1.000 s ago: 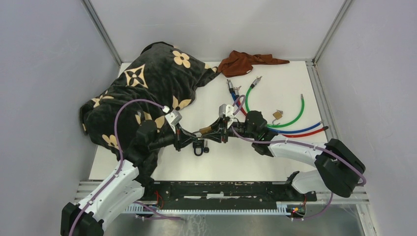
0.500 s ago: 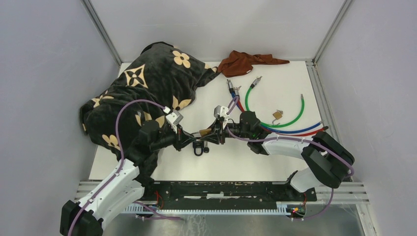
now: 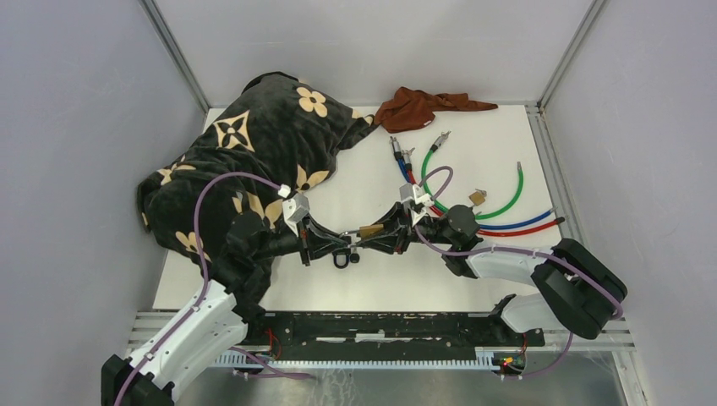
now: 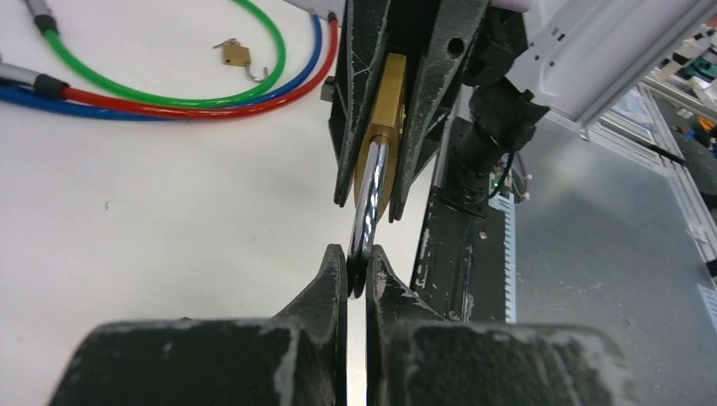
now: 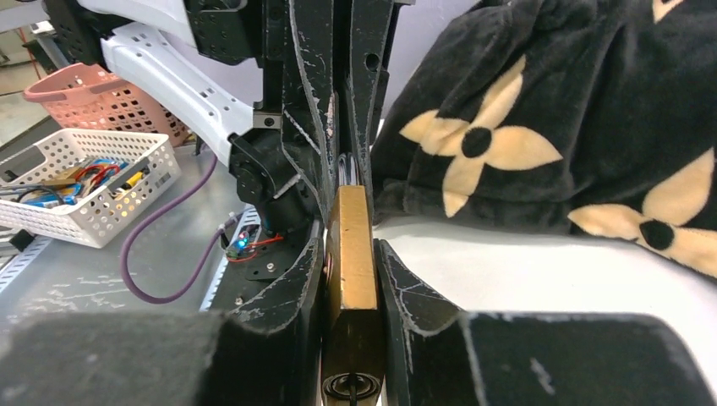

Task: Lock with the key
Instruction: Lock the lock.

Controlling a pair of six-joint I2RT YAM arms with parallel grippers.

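Observation:
A brass padlock (image 3: pixel 369 230) hangs above the table between my two grippers. My right gripper (image 3: pixel 380 234) is shut on its brass body (image 5: pixel 353 254), and the keyhole (image 5: pixel 351 387) faces the right wrist camera. My left gripper (image 3: pixel 347 241) is shut on the padlock's chrome shackle (image 4: pixel 370 199), right at its fingertips (image 4: pixel 334 266). The brass body also shows in the left wrist view (image 4: pixel 387 93), between the right fingers. A small black looped object (image 3: pixel 342 259) lies on the table just below the grippers. I cannot tell whether it is the key.
A black blanket with tan flowers (image 3: pixel 254 144) covers the left of the table. Green (image 3: pixel 507 199), blue and red cables curve at the right, with a second small padlock (image 3: pixel 478 197) beside them. A brown cloth (image 3: pixel 423 106) lies at the back.
The padlock and both grippers have shifted to the right. The right wrist swung back to the right and the left gripper followed, reaching further out. Both holds are kept.

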